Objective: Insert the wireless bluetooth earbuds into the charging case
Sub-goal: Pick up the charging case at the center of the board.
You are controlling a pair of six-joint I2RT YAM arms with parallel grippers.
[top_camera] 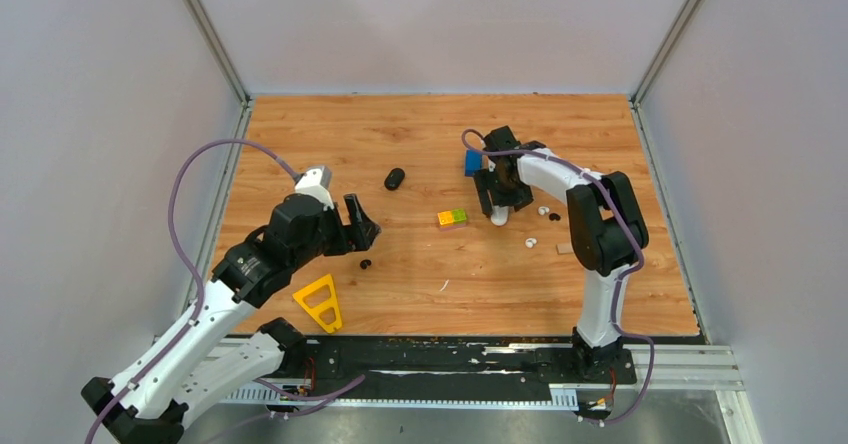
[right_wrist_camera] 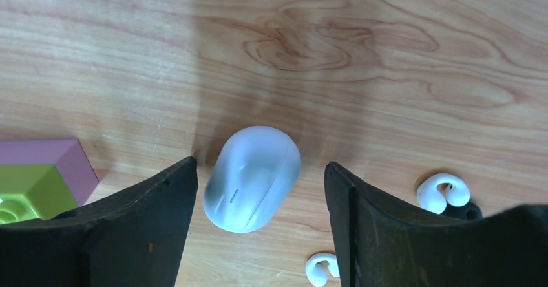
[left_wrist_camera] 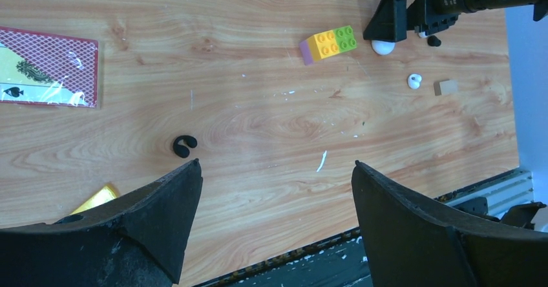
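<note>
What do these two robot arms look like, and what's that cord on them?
The left arm and right arm have white tubular links joined by chunky black joints. A lilac cable runs along each. The left pincer and right pincer are black, each with two broad wedge-shaped fingers.

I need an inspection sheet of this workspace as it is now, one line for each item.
Surface: wooden table top, small white scuffs.
Job's things: white oval charging case, seemingly closed; black oval pod, maybe a second case; white earbud, second white earbud, black earbud, second black earbud, all loose on the wood.
Clutter: orange-and-green toy brick, blue brick, yellow plastic triangle, red playing-card pack, small tan block.
Claws: left claw open, empty; right claw open, astride the white case.
Cables: purple cables loop off both arms.
Surroundings: pale walls, metal corner posts.
</note>
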